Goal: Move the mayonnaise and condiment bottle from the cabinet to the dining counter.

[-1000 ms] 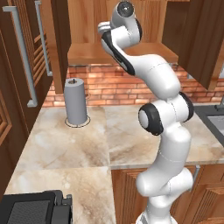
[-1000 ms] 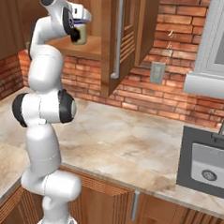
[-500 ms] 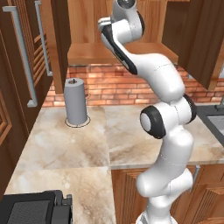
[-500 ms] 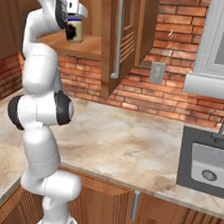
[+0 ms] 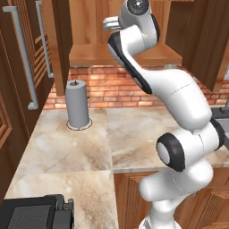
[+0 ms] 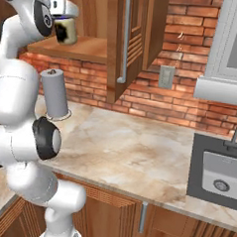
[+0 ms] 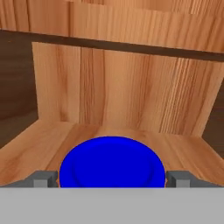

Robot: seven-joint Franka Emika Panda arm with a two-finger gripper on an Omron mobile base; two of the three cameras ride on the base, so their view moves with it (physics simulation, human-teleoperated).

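While the cabinet (image 6: 127,41) stood with its doors swung open, the marble desk (image 5: 67,147) below carried a grey upright cylinder (image 5: 78,105) near the brick wall (image 6: 156,100), and a sink (image 6: 219,174) was set in at the far right. No writing or label could be read on anything. Against half a second before, the arm (image 5: 174,96) had drawn its hand back out from the cabinet shelf (image 6: 77,47), and the jaws had stayed about as wide. The gripper (image 7: 113,178) stood wide, one fingertip (image 7: 43,178) on each side of the jar (image 7: 113,162) with its blue lid, closed on it and holding it up. In the right base view the jar hung clear of the shelf, just under the hand.
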